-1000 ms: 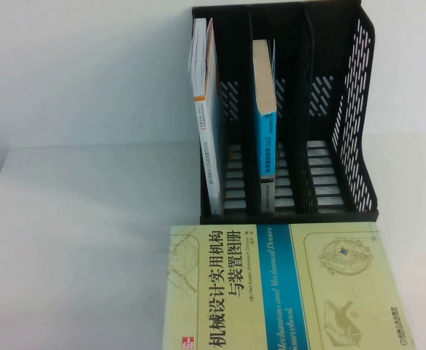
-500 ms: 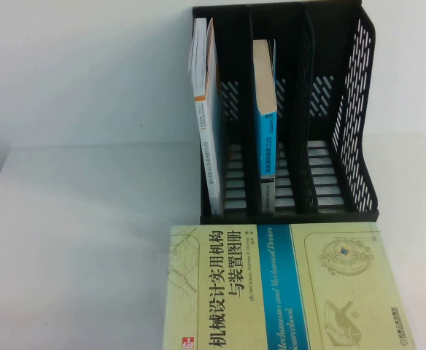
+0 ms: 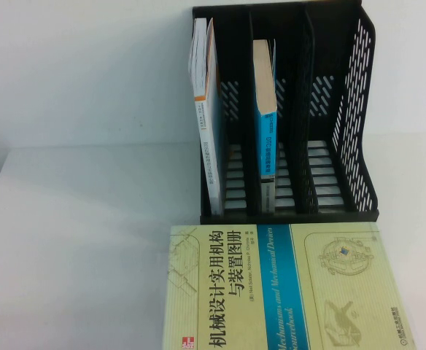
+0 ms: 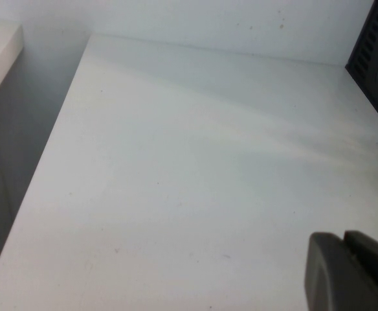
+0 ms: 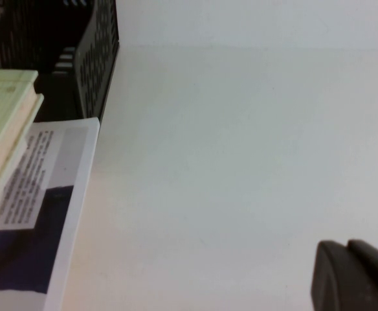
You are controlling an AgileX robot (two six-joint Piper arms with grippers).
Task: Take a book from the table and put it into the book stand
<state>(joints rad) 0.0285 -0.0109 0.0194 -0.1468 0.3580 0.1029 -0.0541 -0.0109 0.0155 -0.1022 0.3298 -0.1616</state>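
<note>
The thick book [image 3: 264, 124] with a bright-blue spine and cream page edges stands upright in the middle slot of the black book stand [image 3: 359, 131]. The stand sits at the back of the white table [image 3: 82, 240]. Neither gripper shows in the high view. My left gripper [image 4: 344, 245] is shut and empty, low over bare table left of the stand, whose corner shows in the left wrist view [image 4: 377, 58]. My right gripper [image 5: 348, 251] is shut and empty over bare table right of the stand [image 5: 95, 58].
A large pale yellow-green book [image 3: 271, 288] with a blue band lies flat in front of the stand; its edge also shows in the right wrist view [image 5: 4, 123], resting on a white and dark-blue cover [image 5: 40, 214]. A thin white book [image 3: 204, 109] stands in the left slot.
</note>
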